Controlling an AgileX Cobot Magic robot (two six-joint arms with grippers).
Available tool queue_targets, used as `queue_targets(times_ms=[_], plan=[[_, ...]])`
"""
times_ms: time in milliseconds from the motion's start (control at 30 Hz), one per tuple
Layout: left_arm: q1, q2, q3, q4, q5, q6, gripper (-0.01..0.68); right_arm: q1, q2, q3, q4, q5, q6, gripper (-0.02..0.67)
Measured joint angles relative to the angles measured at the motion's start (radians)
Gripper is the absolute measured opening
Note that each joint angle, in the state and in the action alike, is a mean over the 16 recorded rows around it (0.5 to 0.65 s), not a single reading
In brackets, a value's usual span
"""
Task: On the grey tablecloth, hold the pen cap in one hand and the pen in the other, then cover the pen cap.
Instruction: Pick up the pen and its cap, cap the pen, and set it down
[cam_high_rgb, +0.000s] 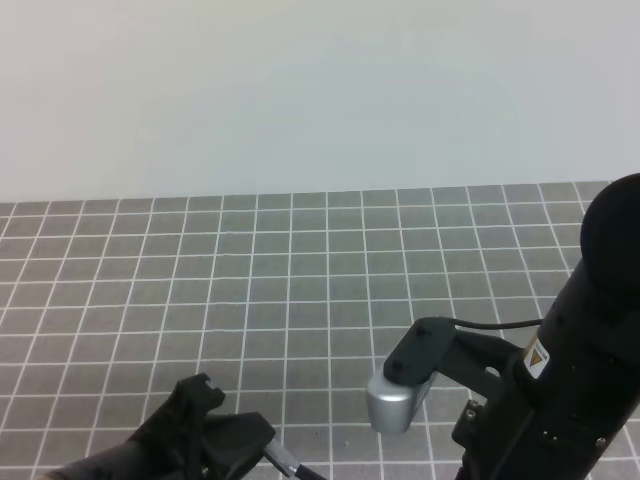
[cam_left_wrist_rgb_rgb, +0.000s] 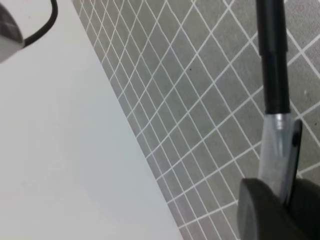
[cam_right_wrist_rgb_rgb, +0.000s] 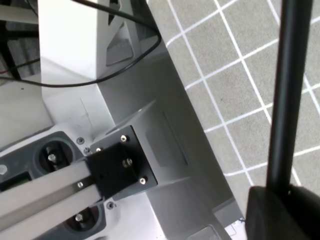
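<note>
Grey tablecloth (cam_high_rgb: 300, 290): I see dark grey cloth with a thin white grid covering the table up to a pale wall at the back; it also fills the right half of both wrist views.

Right arm (cam_high_rgb: 570, 380): from the high camera it is a bulky black column at the lower right, with a silver-grey camera housing (cam_high_rgb: 392, 404) and a black cable sticking out toward the middle of the cloth.

Left gripper (cam_high_rgb: 283, 462): low at the bottom left edge of the high view — black fingers pointing right, with a thin dark object poking out toward the frame's bottom edge.

Pen (cam_right_wrist_rgb_rgb: 287, 95): in the right wrist view a long straight black shaft rises from the dark finger (cam_right_wrist_rgb_rgb: 282, 215) at the bottom of the frame, so I read the right gripper as clamped tight on it, above the cloth.

Pen cap (cam_left_wrist_rgb_rgb: 280, 150): in the left wrist view I make out a short piece with a clear-grey sleeve and a dark clip, held between the left fingers (cam_left_wrist_rgb_rgb: 260, 210) at a narrow opening. A black barrel runs straight out of its far end toward the top of the frame — the two look joined end to end, though I cannot tell how deep one sits in the other.
</note>
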Motion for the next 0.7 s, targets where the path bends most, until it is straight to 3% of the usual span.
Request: queue_targets(times_ms=[700], plan=[[-0.01, 0.0, 0.0, -0.081, -0.001, -0.048, 0.075, 0.0, 0.001, 0.0, 0.052, -0.088, 0.013, -0.003]])
